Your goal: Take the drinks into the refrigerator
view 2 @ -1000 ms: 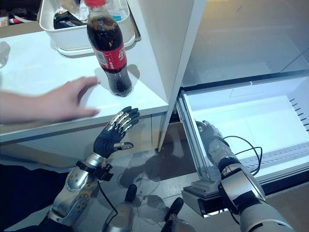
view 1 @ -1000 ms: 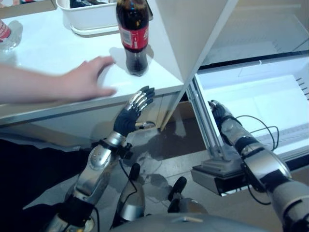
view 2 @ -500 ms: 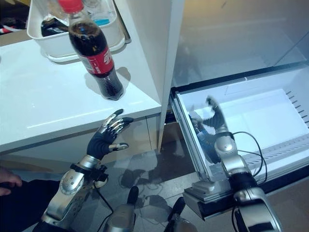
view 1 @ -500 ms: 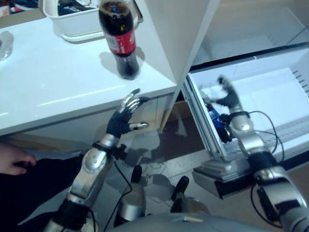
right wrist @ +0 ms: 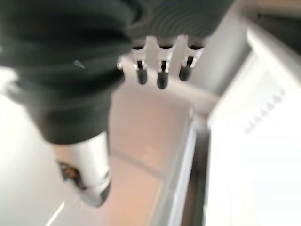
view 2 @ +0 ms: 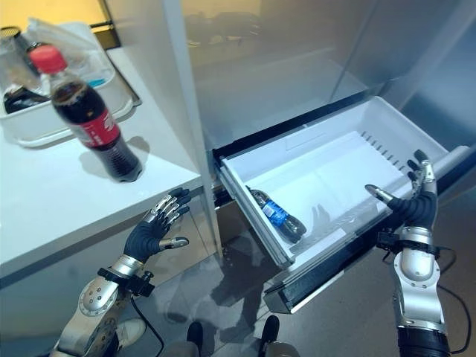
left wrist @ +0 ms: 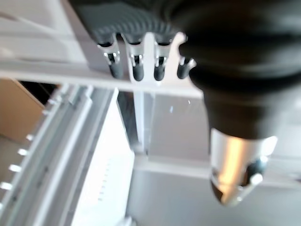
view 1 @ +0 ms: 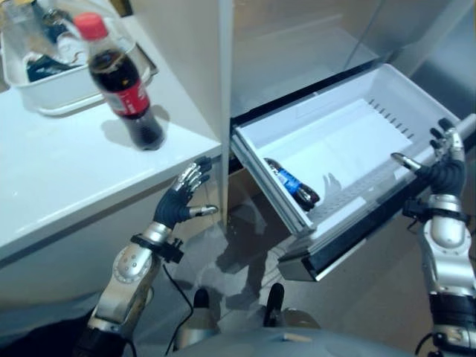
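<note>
Nearby, a tub [view 1: 44, 100] sits behind the cola bottle [view 1: 123, 93].

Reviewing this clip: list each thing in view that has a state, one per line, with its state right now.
Drawer: pulled out, open.
Blue-label bottle: lying on its side in the drawer, by its left wall.
Cola bottle: upright on the counter, red cap on.
Tub: on the counter behind the cola bottle, holding items.
Left hand: open, empty, below the counter edge.
Right hand: open, empty, by the drawer's right front corner.
</note>
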Available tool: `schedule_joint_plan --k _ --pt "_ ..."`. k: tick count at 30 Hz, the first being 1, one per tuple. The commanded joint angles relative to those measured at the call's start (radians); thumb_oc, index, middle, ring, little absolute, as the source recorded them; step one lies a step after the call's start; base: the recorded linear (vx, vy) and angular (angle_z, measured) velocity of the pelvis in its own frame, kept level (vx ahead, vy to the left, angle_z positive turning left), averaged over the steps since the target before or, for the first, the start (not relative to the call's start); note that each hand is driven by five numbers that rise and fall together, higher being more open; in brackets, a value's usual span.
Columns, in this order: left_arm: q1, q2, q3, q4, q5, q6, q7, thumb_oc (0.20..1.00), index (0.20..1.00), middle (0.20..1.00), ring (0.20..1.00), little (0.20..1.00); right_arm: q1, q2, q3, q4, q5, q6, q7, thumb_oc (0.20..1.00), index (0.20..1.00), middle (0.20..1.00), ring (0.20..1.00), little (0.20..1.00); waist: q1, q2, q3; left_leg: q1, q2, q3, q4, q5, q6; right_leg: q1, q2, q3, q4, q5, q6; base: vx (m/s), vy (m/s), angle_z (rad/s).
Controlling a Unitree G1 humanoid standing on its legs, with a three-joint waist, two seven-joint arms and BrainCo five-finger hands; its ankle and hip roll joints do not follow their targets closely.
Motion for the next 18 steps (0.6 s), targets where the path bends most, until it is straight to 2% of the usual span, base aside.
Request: schedule_joint_plan --k 1,3,5,8,9,11,12,14,15,16,17,18 --pt "-0.018 -0.012 0.020 0.004 0.027 -0.039 -0.028 1.000 1.000 1.000 1.000 1.000 -0.010 -0.039 -0.118 0.022 0.097 -0.095 -0.056 1.000 1.000 1.000 1.000 1.000 -0.012 0.001 -0.047 -0.010 -0.066 -0.004 0.000 -0.079 0.087 0.008 0.039 0.009 0.071 -0.051 0.019 0.03 -0.010 -0.22" --pt "-0.019 -0.013 0.011 0.006 0.025 -0.036 -0.029 1.000 1.000 1.000 1.000 1.000 -0.004 -0.023 -0.144 0.067 0.130 -0.111 -0.083 1.000 1.000 1.000 1.000 1.000 -0.014 0.003 -0.049 -0.006 -0.066 0.000 0.000 -0.082 0.088 0.006 0.041 0.016 0.073 -0.051 0.019 0.02 0.003 -0.15" --pt "-0.016 -0.011 0.019 0.013 0.033 -0.035 -0.036 1.000 1.000 1.000 1.000 1.000 0.048 0.012 -0.174 0.149 0.110 -0.090 -0.100 1.000 1.000 1.000 1.000 1.000 -0.031 0.007 -0.052 0.001 -0.064 0.010 0.000 -0.085 0.089 0.004 0.043 0.027 0.076 -0.051 0.020 0.01 0.008 -0.07" --pt "-0.013 -0.011 0.014 0.024 0.031 -0.034 -0.038 1.000 1.000 1.000 1.000 1.000 0.071 0.030 -0.170 0.245 0.105 -0.076 -0.113 1.000 1.000 1.000 1.000 1.000 -0.031 0.008 -0.053 0.003 -0.063 0.017 0.000 -0.088 0.089 0.001 0.046 0.037 0.079 -0.051 0.021 -0.01 0.002 -0.18" --pt "-0.015 -0.010 0.019 0.022 0.035 -0.038 -0.045 1.000 1.000 1.000 1.000 1.000 0.097 0.045 -0.151 0.351 0.081 -0.045 -0.117 0.200 0.200 0.200 0.200 0.200 -0.034 0.009 -0.051 0.006 -0.062 0.021 0.000 -0.089 0.089 -0.001 0.047 0.040 0.082 -0.051 0.021 -0.03 0.009 -0.15" --pt "-0.015 -0.007 0.020 0.019 0.036 -0.042 -0.045 1.000 1.000 1.000 1.000 1.000 0.108 0.061 -0.138 0.408 0.089 -0.037 -0.107 0.200 0.200 0.200 0.200 0.200 -0.034 0.009 -0.051 0.007 -0.061 0.021 0.000 -0.089 0.090 -0.001 0.047 0.041 0.083 -0.050 0.022 -0.01 0.008 -0.05" --pt "-0.014 -0.001 0.025 0.013 0.041 -0.045 -0.052 1.000 1.000 1.000 1.000 1.000 0.122 0.058 -0.111 0.488 0.049 -0.007 -0.100 0.200 0.200 0.200 0.200 0.200 -0.032 0.009 -0.050 0.008 -0.061 0.021 0.000 -0.089 0.090 -0.001 0.048 0.042 0.085 -0.051 0.021 0.00 0.008 -0.04" --pt "-0.009 0.007 0.029 -0.015 0.017 -0.051 -0.065 1.000 1.000 1.000 1.000 1.000 0.091 0.061 0.010 0.691 -0.036 0.053 -0.083 0.200 0.200 0.200 0.200 0.200 -0.017 0.010 -0.045 0.010 -0.062 0.021 0.000 -0.089 0.089 0.001 0.046 0.039 0.087 -0.050 0.022 -0.01 0.004 -0.02" --pt "-0.008 0.008 0.032 -0.015 0.016 -0.051 -0.066 1.000 1.000 1.000 1.000 1.000 0.086 0.059 0.014 0.699 -0.034 0.050 -0.082 0.200 0.200 0.200 0.200 0.200 -0.019 0.009 -0.044 0.010 -0.062 0.021 0.000 -0.090 0.089 0.001 0.046 0.039 0.086 -0.050 0.022 0.00 0.000 0.00" --pt "-0.008 0.007 0.034 -0.021 0.008 -0.050 -0.066 1.000 1.000 1.000 1.000 1.000 0.072 0.066 0.060 0.718 -0.065 0.063 -0.066 0.200 0.200 0.200 0.200 0.200 -0.014 0.010 -0.042 0.010 -0.062 0.019 0.000 -0.089 0.089 0.002 0.045 0.037 0.086 -0.049 0.022 0.00 0.000 0.00" --pt "-0.013 0.014 0.027 -0.044 0.009 -0.053 -0.063 1.000 1.000 1.000 1.000 1.000 0.027 0.089 0.145 0.788 -0.095 0.082 -0.040 0.200 0.200 0.200 0.200 0.200 0.007 0.009 -0.038 0.008 -0.061 0.015 0.000 -0.086 0.088 0.004 0.042 0.027 0.085 -0.048 0.023 -0.01 -0.004 -0.03" --pt "-0.012 0.014 0.031 -0.045 0.009 -0.052 -0.063 1.000 1.000 1.000 1.000 1.000 0.021 0.088 0.149 0.796 -0.093 0.079 -0.040 0.200 0.200 0.200 0.200 0.200 0.005 0.008 -0.037 0.008 -0.061 0.015 0.000 -0.086 0.088 0.004 0.042 0.027 0.085 -0.048 0.023 0.00 0.000 0.00"
